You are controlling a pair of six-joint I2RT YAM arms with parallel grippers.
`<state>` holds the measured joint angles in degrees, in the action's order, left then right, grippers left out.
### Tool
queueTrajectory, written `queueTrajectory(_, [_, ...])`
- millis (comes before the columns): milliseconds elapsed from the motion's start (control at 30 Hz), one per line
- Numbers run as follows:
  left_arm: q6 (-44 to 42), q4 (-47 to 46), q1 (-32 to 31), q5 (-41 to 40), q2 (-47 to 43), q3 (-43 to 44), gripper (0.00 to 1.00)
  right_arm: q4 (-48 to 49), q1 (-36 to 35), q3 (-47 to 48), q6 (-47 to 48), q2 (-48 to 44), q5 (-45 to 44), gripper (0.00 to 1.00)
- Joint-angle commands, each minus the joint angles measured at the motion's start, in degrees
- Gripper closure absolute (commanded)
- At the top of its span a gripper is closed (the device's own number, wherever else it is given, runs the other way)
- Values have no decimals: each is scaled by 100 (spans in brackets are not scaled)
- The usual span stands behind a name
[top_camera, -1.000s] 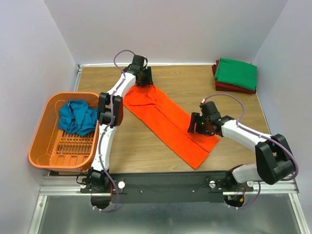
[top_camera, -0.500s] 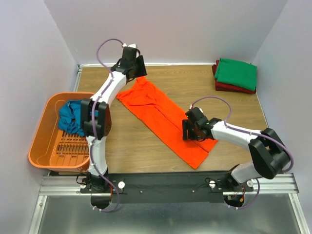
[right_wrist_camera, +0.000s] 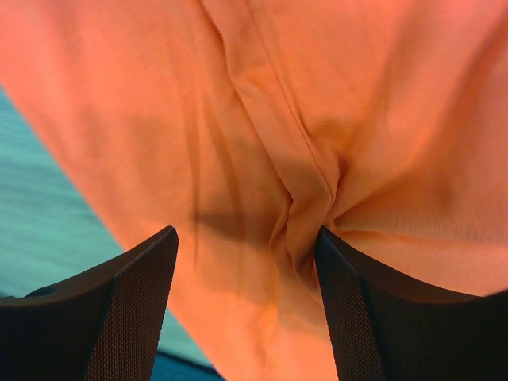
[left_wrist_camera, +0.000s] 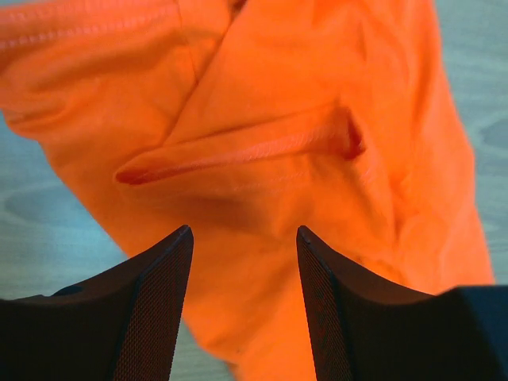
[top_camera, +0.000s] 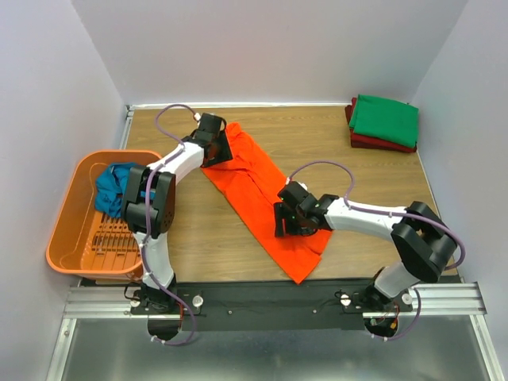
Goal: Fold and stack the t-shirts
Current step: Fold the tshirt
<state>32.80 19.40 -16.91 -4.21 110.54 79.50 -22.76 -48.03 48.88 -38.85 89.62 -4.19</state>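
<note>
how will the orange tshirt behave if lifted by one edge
Probably floppy: the orange t-shirt lies flat with soft creases, so it should drape and sag. Thin cloth, so likely light; pushing would probably bunch it.

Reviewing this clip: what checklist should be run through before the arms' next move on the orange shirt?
1. Left claw open over the orange t-shirt: ok.
2. Right claw open over the same shirt: ok.
3. Shirt lying flat: not ok, creases and a turned-up hem show.
4. Green t-shirt folded on dark red t-shirt, far right corner: ok.
5. Teal-blue t-shirt in the basket, apart from the work: ok.
</note>
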Motion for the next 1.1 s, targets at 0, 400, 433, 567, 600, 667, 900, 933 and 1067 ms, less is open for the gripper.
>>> queueTrajectory(0, [-27, 98, -14, -344, 615, 819, 37, 149, -101, 218, -728, 240, 840, 24])
queueTrajectory(400, [-186, 837, -23, 148, 2612, 2797, 39, 422, -75, 631, -1310, -700, -398, 15])
queueTrajectory(433, [-264, 890, -23, 183, 2700, 3060, 39, 405, -23, 657, -1074, -744, -486, 14])
queueTrajectory(567, [-484, 1241, -23, 236, 3148, 3911, 39, 220, 171, 570, -791, -815, -960, 12])
queueTrajectory(600, [-546, 1346, -32, 254, 3323, 4080, 39, 194, 215, 500, -782, -815, -1074, 11])
queueTrajectory(667, [-747, 1461, -32, 333, 3604, 4658, 38, 176, 364, 245, -756, -824, -1119, 11])
queueTrajectory(900, [-1223, 1699, -58, 1167, 4334, 5927, 34, 185, 505, -352, -773, -736, -1093, 11])
queueTrajectory(933, [-1293, 1612, -58, 1377, 4379, 5962, 33, 193, 505, -414, -817, -727, -1041, 11])
queueTrajectory(1067, [-1442, 1278, -58, 2036, 4485, 5954, 31, 185, 505, -827, -1080, -876, -830, 11])
